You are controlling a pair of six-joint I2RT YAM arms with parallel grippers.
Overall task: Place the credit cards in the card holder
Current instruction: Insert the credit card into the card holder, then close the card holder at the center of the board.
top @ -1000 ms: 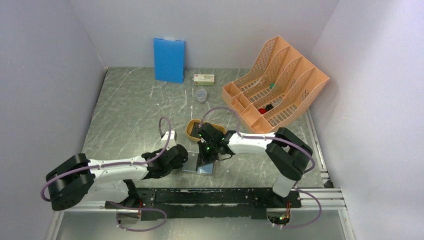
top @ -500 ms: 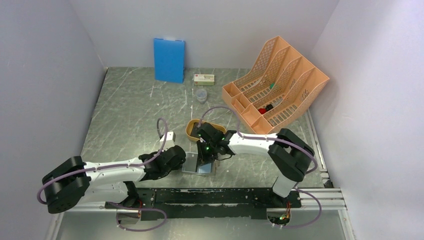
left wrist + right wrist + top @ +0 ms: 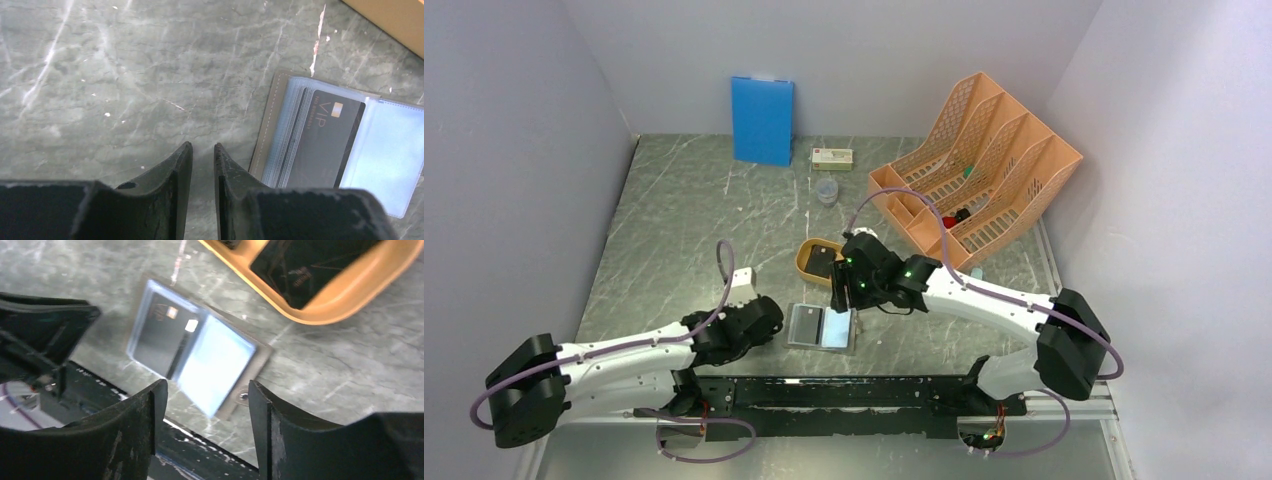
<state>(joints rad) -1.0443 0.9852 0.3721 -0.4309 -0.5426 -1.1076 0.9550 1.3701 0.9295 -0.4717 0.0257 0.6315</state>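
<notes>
The holder [image 3: 822, 328] lies open and flat on the counter [image 3: 684, 230], one card [image 3: 325, 142] already in its left half. The left tool [image 3: 202, 146] sits just beside it, jaws barely apart and empty. The right tool [image 3: 206, 390] hangs above, jaws wide and holding nothing, with more cards [image 3: 310, 265] in the tray [image 3: 350, 300] just beyond. I'd nip the next card by one edge, lift it clear of the rim, then slide it in flat while the left tool pins the holder.
</notes>
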